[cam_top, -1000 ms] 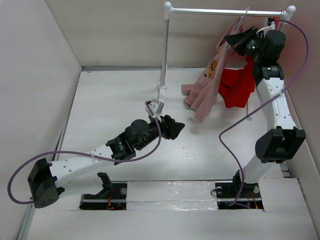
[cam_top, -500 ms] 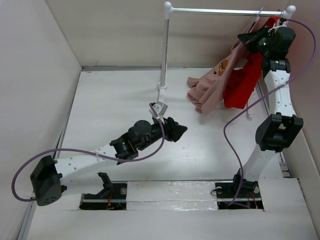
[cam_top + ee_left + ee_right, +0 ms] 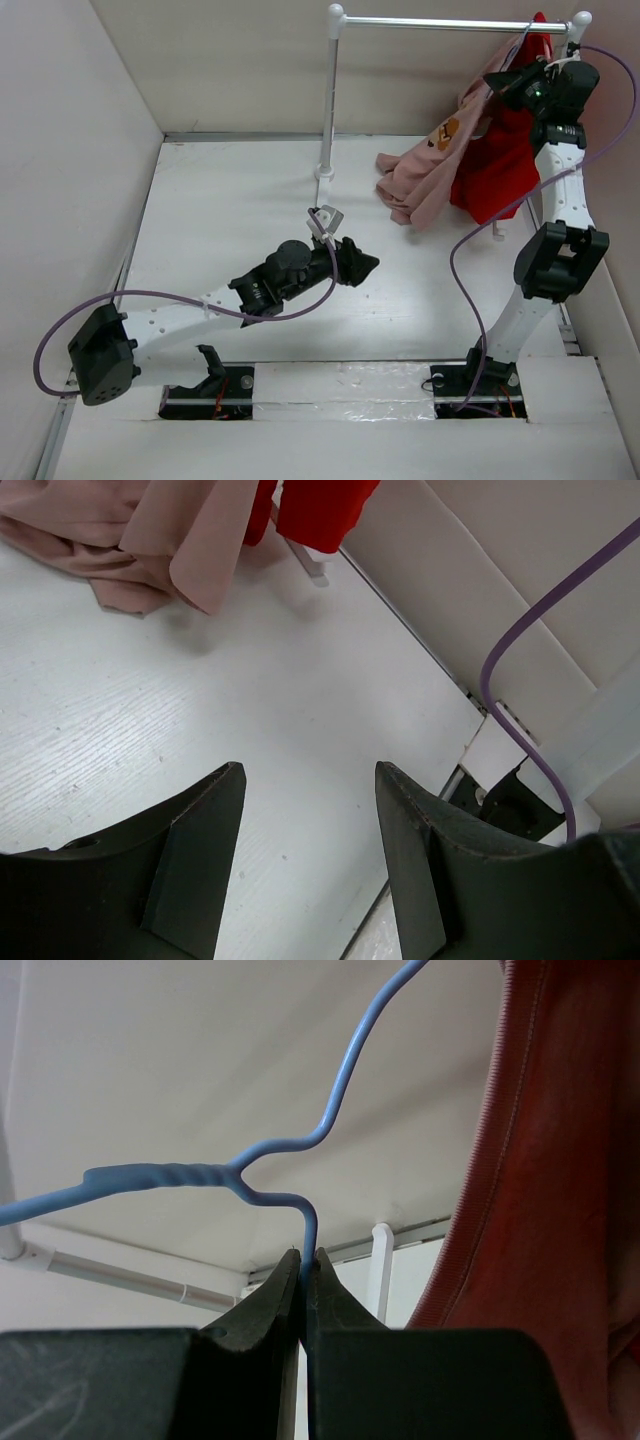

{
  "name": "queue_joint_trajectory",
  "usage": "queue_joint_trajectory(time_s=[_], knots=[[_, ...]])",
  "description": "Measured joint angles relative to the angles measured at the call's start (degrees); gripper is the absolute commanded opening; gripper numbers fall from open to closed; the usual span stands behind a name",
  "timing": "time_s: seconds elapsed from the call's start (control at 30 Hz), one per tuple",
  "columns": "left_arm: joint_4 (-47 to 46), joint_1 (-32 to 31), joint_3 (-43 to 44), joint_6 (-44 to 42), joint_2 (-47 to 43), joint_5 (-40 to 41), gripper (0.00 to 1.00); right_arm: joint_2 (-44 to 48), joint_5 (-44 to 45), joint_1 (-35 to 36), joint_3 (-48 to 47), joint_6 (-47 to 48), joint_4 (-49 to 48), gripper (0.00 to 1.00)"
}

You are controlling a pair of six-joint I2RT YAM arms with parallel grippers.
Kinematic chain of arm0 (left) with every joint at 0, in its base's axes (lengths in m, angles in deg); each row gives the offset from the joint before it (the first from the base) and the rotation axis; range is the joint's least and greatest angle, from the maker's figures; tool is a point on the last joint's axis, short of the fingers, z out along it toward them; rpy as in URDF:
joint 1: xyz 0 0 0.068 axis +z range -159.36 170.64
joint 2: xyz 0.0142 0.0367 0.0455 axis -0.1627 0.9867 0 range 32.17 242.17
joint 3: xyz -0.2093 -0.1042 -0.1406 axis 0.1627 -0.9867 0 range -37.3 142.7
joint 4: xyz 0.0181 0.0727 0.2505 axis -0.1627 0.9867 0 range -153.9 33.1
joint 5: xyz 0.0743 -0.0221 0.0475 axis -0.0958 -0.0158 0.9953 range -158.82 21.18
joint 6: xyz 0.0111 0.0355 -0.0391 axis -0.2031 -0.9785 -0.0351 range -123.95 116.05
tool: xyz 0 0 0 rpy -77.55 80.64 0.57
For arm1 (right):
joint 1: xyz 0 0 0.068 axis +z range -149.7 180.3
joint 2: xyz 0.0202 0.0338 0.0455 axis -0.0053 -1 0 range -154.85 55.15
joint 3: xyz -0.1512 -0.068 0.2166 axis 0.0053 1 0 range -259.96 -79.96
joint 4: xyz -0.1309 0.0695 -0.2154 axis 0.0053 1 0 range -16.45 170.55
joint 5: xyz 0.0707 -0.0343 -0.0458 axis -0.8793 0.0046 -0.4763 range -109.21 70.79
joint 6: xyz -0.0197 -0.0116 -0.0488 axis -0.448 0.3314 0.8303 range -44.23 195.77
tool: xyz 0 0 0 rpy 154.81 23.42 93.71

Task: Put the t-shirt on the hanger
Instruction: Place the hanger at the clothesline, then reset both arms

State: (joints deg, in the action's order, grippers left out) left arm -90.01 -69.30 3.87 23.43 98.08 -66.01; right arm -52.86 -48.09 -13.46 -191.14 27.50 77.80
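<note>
The dusty-pink t-shirt (image 3: 432, 170) hangs from the hanger (image 3: 505, 62) up by the rack bar at the back right, its lower end resting on the table. Its orange print shows about halfway down. In the right wrist view the hanger (image 3: 290, 1150) is a thin pale-blue wire with a twisted neck, and my right gripper (image 3: 305, 1256) is shut on the wire just below the neck. My right gripper (image 3: 512, 80) is held high near the bar. My left gripper (image 3: 366, 264) is open and empty, well above the table's middle. The t-shirt's hem (image 3: 150, 540) shows in the left wrist view beyond the open gripper (image 3: 310, 770).
A bright red garment (image 3: 500, 160) hangs right next to the pink shirt; the pink one fills the right side of the right wrist view (image 3: 560, 1190). The white-posted rack (image 3: 328, 110) with a metal bar (image 3: 440, 22) stands at the back. Walls close in the table on the left and right.
My right gripper has moved the hanger and t-shirt down and to the right, closer to the bar's right end. My left gripper has moved a little right and toward the near edge.
</note>
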Motion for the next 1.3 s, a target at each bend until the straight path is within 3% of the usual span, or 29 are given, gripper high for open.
queue_joint_trajectory(time_s=[0.13,0.37,0.53,0.57,0.6,0.63,0.83,1.03,1.17,1.3], knots=[[-0.44,0.00,-0.37,0.35,0.42,-0.15,0.51,0.02,-1.62,-1.53,2.25,-0.42,-3.45,0.01],[-0.57,0.00,-1.09,1.31,0.35,-0.20,0.51,1.53,-3.91,-2.69,4.92,-1.84,-6.45,0.48],[0.35,0.00,-1.09,1.86,-1.57,0.31,0.51,7.52,-3.80,-3.65,9.73,-2.97,-6.51,0.65],[0.87,0.00,-1.07,1.95,-2.34,0.72,0.51,9.62,-3.34,-3.85,11.15,-2.99,-6.80,0.72],[1.68,0.00,-1.05,2.12,-3.23,1.31,0.52,11.61,-2.75,-3.87,12.26,-3.08,-6.91,0.89],[2.71,0.00,-0.96,2.29,-4.17,2.12,0.54,13.90,-1.68,-3.91,13.75,-3.02,-7.26,1.00],[10.91,0.00,2.05,2.80,-10.08,8.41,0.60,27.87,5.11,-3.17,22.43,-1.20,-9.46,1.00],[15.54,0.00,4.00,3.26,-18.95,13.33,0.65,43.89,9.51,-0.72,41.42,-1.66,-14.43,1.00],[17.90,0.00,4.13,4.26,-25.75,17.16,0.67,55.12,8.79,3.61,51.67,-2.34,-16.76,1.00],[22.14,0.00,4.07,6.25,-33.16,20.87,0.67,65.29,3.98,7.80,56.02,-1.79,-17.18,1.00]])
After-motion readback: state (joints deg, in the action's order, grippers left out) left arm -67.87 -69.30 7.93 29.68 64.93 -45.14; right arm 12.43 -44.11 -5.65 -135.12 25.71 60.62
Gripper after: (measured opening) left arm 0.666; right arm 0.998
